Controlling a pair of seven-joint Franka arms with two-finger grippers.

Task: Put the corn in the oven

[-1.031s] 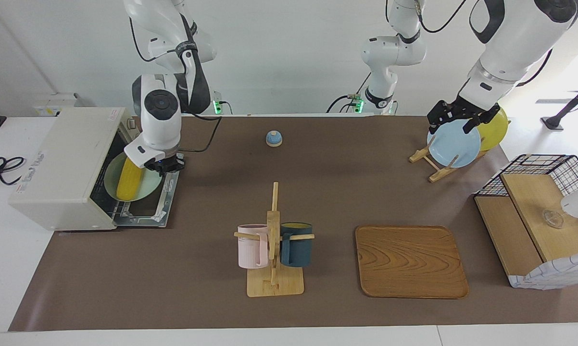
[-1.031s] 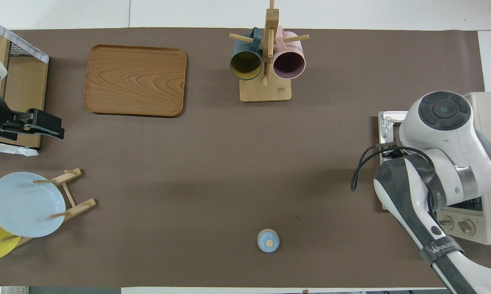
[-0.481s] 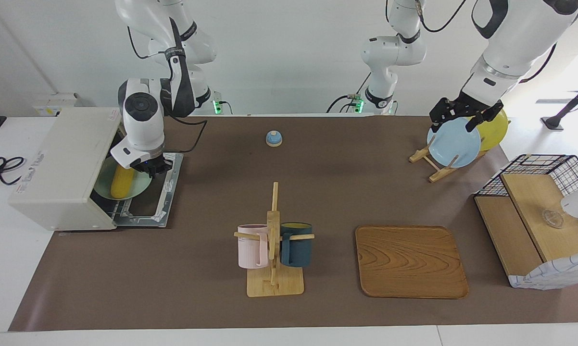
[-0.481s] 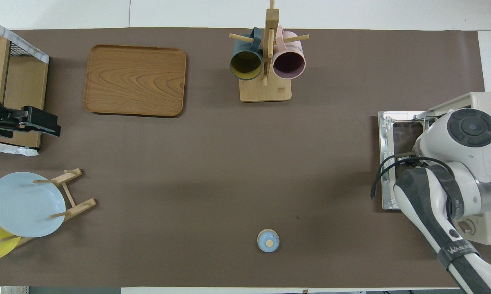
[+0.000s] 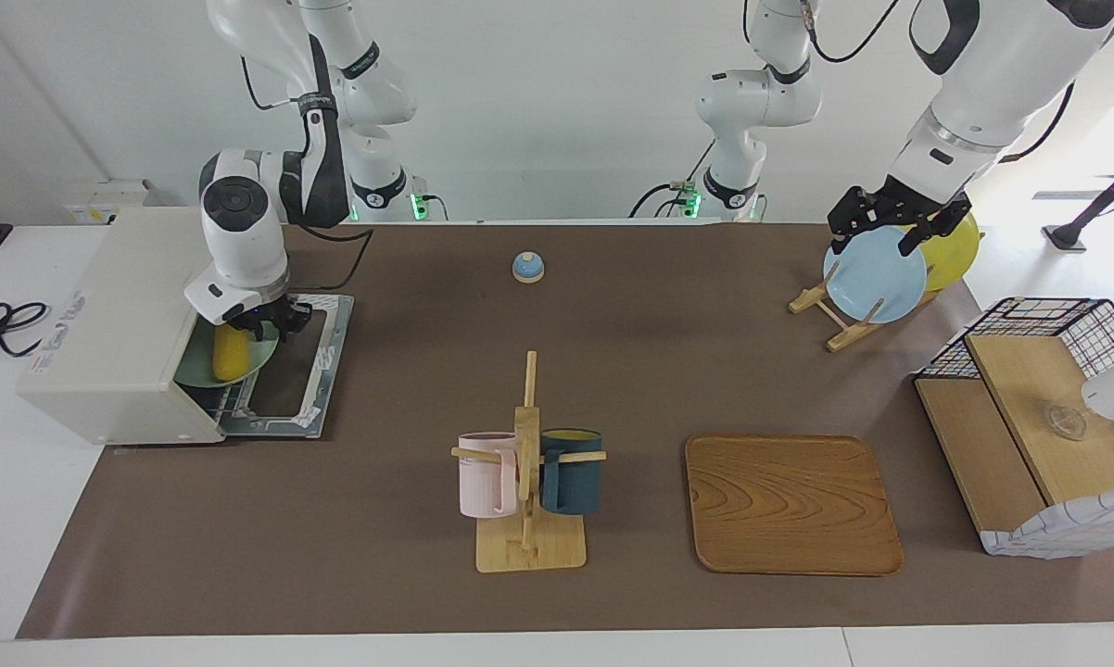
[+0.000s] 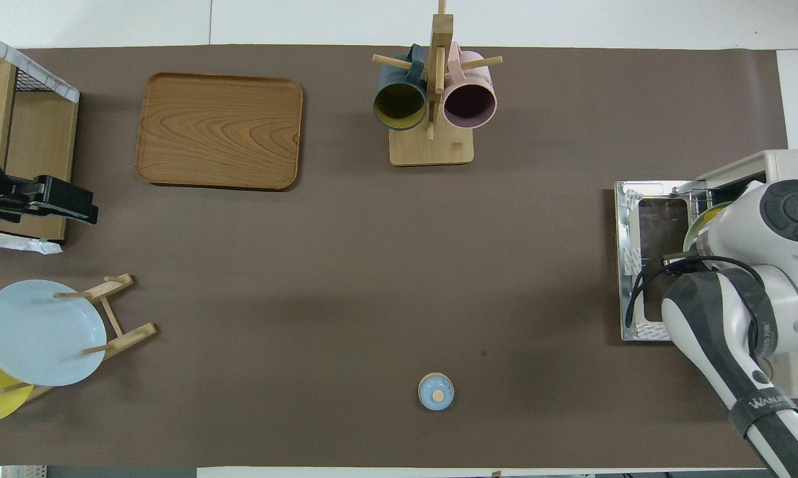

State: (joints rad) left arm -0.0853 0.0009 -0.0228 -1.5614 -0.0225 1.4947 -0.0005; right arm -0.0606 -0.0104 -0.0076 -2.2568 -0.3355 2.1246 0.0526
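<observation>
Reaching down at the mouth of the oven (image 5: 112,324), at the right arm's end of the counter (image 5: 631,371) in the upper part of the facing view, my right pincer (image 5: 265,326) sits at the rim of a pale green plate (image 5: 262,356). Whether it is spread or pinching that rim I cannot tell. The corn (image 5: 228,357) lies on this plate, which rests on the rack, partly under the oven's roof, above the dropped door (image 5: 309,375).

My left pincer (image 5: 870,239) hangs spread wide and holds nothing, at the top of the frame in front of the blue plate (image 5: 877,283) and yellow plate (image 5: 957,252) standing in their wooden rack.

A brown mat covers the counter. Top centre: a small blue bell (image 5: 527,267). Lower centre: a mug tree (image 5: 527,435) with a pink mug (image 5: 485,474) and a dark blue mug (image 5: 571,471). Beside it, toward the left arm's end: a wooden tray (image 5: 791,505), then a wire-framed basket (image 5: 1039,435). A white wall closes the room.
</observation>
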